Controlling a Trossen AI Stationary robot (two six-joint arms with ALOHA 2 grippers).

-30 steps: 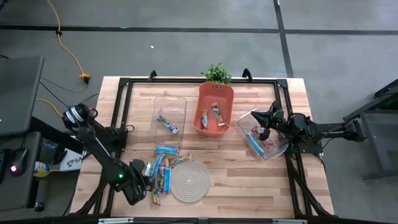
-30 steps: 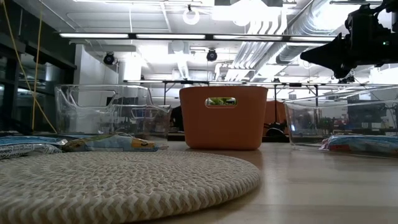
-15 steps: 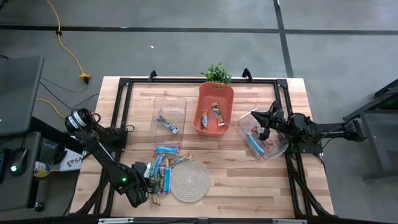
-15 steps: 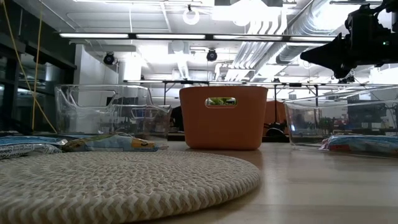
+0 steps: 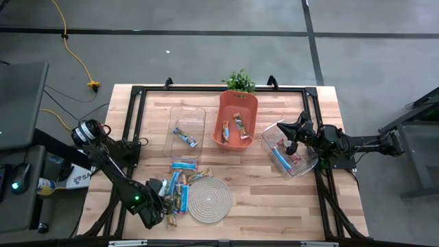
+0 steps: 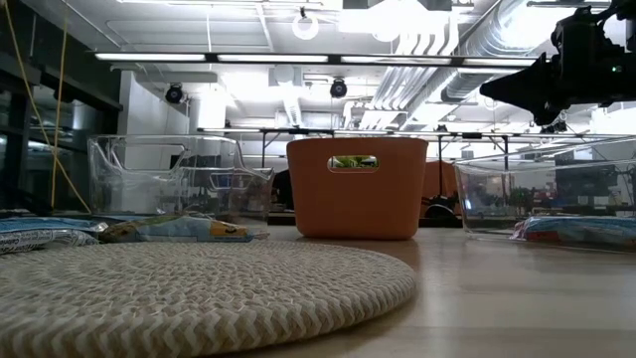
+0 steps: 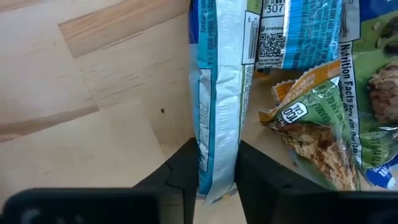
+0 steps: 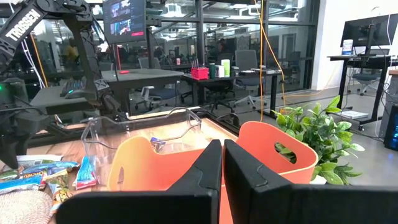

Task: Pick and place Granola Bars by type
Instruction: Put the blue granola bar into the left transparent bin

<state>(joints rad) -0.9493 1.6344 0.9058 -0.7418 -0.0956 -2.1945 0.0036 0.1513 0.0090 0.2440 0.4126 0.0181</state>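
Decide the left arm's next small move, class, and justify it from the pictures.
Probably lift. The left gripper has its jaws closed on a light blue bar at the pile's edge, still low over the table. Raising it should clear the neighbouring green bar before carrying.

There's a round woven mat [image 5: 210, 200] near the front edge of the wooden table [image 5: 250, 206], and behind it an orange bin [image 5: 238, 119] between two clear bins [image 5: 186, 131] [image 5: 291, 148]. A little potted plant [image 5: 240, 81] sits at the back edge, and a yellow cable [image 5: 77, 56] snakes across the floor.
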